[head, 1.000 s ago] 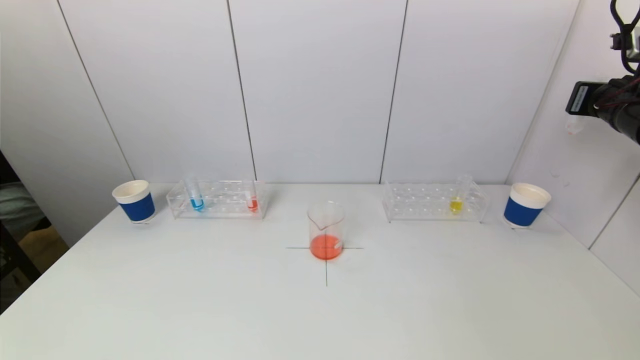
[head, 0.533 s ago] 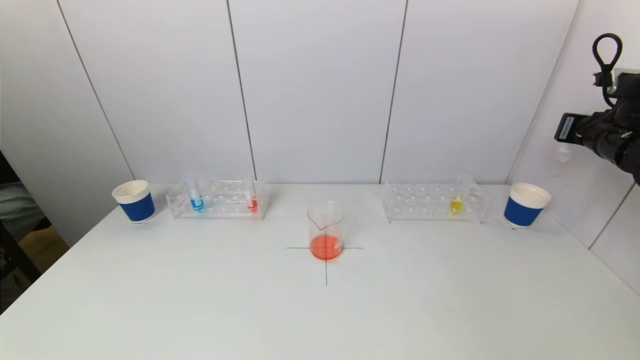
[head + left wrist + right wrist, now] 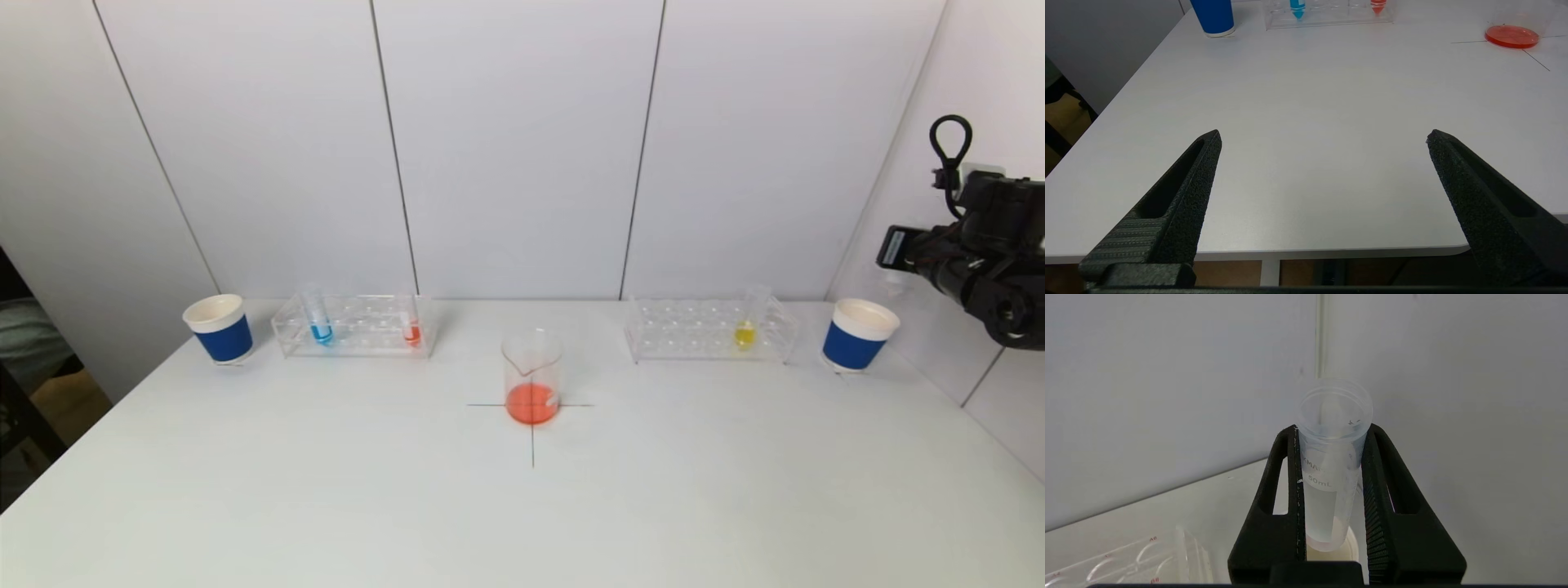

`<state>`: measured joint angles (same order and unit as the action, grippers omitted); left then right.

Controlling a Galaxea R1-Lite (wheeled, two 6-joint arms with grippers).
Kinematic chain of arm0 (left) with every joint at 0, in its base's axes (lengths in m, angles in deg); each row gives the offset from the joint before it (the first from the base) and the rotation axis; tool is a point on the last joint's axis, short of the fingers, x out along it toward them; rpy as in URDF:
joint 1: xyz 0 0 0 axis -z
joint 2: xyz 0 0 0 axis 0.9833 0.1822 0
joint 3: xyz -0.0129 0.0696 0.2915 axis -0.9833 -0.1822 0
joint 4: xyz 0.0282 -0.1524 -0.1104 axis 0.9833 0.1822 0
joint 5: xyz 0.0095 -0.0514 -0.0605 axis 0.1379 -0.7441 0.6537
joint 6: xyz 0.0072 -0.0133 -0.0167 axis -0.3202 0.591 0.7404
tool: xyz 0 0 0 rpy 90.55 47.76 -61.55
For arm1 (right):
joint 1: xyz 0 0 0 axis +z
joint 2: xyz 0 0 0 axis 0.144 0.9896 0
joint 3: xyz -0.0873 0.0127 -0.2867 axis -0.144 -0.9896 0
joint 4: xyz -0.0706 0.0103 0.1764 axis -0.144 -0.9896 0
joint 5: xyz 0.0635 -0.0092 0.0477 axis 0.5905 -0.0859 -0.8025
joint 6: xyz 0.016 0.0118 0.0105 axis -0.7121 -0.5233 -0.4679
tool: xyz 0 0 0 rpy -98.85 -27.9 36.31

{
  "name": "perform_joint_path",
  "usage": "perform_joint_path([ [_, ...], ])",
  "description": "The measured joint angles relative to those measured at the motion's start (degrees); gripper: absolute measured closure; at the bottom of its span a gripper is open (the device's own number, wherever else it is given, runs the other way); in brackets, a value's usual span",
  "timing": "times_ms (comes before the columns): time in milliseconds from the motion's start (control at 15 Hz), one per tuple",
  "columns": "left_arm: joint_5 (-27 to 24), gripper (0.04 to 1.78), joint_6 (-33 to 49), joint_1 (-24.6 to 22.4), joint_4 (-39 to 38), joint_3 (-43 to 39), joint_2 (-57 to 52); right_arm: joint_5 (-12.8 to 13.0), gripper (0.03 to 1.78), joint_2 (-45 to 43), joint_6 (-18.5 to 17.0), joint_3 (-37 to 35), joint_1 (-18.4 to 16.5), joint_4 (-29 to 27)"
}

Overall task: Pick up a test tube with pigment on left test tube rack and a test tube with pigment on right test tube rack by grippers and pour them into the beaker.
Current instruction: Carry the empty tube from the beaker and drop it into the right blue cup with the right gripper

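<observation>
a lab: test tube racks (image 3: 357,326), beaker (image 3: 532,376), white table (image 3: 326,490)

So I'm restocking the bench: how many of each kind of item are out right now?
Test tubes: 4 (blue, red, yellow, emptied one in right pincer)
Racks: 2
Paper cups: 2
Beaker: 1
Total: 9

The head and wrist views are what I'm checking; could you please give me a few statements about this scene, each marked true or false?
1. The beaker holds orange liquid. True.
2. The right pincer is shut on an empty test tube. True.
3. The left pincer grips a blue tube. False: it is open and empty above the table's near edge.
4. The right rack holds a yellow tube. True.
5. The left rack is empty. False: it holds a blue tube and a red tube.
</observation>
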<state>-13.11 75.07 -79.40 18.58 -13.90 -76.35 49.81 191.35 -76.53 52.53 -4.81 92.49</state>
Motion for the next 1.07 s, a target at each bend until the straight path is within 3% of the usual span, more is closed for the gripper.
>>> perform_joint_path([
  [1067,0.0,0.06,0.0,0.0,0.0,-0.02,0.0,-0.02,1.35,5.53,0.06,-2.36,-0.1,4.85],
])
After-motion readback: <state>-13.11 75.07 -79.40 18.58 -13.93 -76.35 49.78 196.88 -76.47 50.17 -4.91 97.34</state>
